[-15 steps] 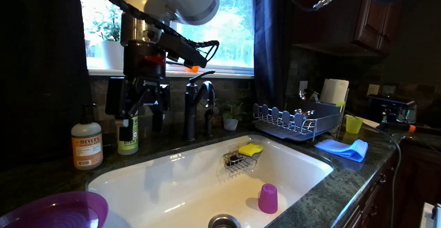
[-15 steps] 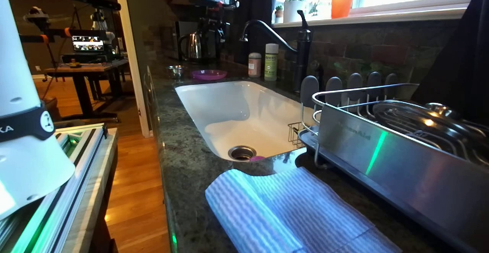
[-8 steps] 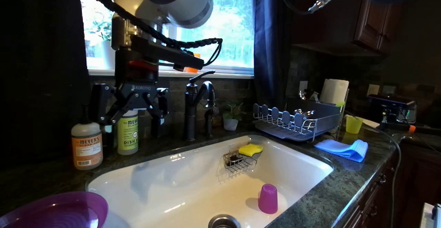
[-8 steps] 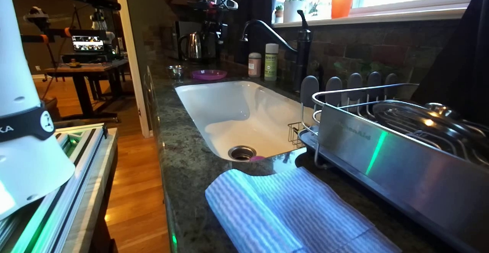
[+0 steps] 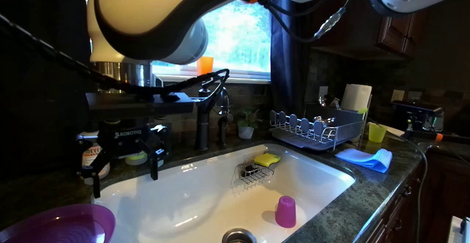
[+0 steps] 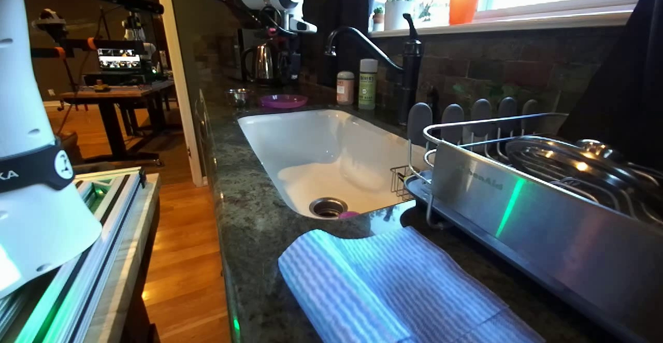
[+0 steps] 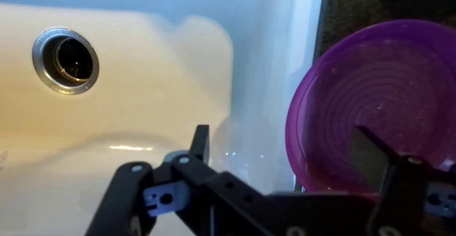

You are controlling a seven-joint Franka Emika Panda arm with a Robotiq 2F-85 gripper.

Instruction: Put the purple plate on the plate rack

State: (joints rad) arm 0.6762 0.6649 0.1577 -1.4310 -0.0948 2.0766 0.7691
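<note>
The purple plate (image 5: 60, 224) lies on the counter beside the sink's end; it also shows in an exterior view (image 6: 283, 101). In the wrist view the plate (image 7: 388, 86) fills the right side, its rim near the sink's edge. My gripper (image 5: 125, 181) is open and empty, pointing down above the sink's edge by the plate. In the wrist view the gripper (image 7: 283, 139) has one finger over the sink and one over the plate's inside, with the near rim between them. The plate rack (image 5: 349, 127) stands at the sink's far end, also in an exterior view (image 6: 533, 234).
The white sink (image 5: 172, 206) lies between plate and rack, with an upturned purple cup (image 5: 285, 211) inside. Soap bottles (image 6: 366, 85) and the faucet (image 6: 411, 73) stand along the back. A blue cloth (image 6: 404, 286) lies beside the rack. A metal bowl (image 6: 238, 97) stands near the plate.
My gripper has come down from in front of the faucet wall and moved towards the plate, turning a little. Its fingers are still wide open. The plate and rack have not moved.
</note>
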